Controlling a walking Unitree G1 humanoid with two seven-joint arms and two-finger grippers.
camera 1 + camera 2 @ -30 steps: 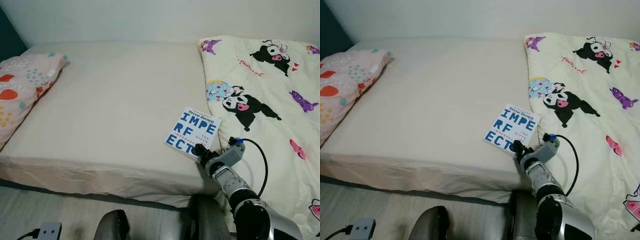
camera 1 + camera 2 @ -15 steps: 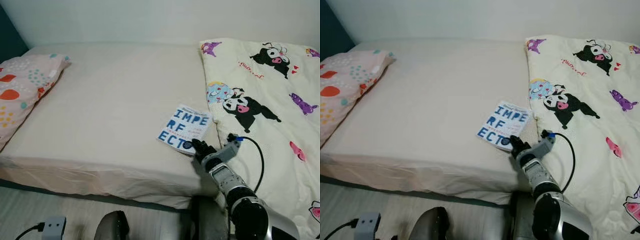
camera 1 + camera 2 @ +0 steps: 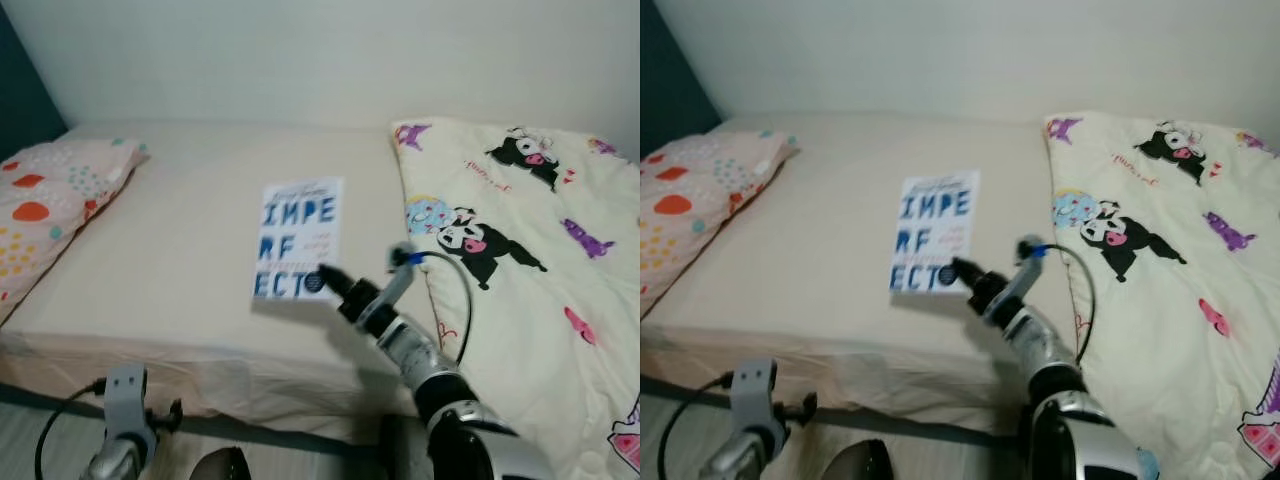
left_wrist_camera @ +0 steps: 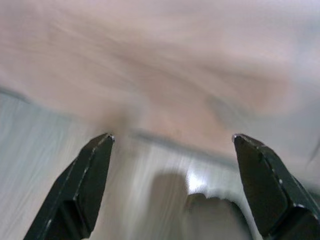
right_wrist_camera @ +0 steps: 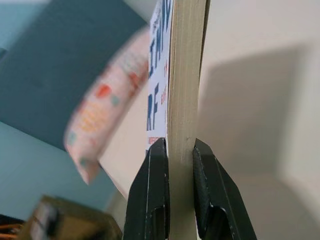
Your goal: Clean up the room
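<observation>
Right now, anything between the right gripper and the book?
Nothing. The right gripper is shut on the book; the wrist view shows one black finger on each side of its page edge, and the book is held up above the bed. The left gripper hangs open by the floor.

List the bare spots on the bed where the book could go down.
Widest bare sheet lies between the pillow and the book, which the right gripper holds. A bare strip runs behind the book to the wall. The quilt covers the bed's right part. The left gripper hangs open by the floor.
</observation>
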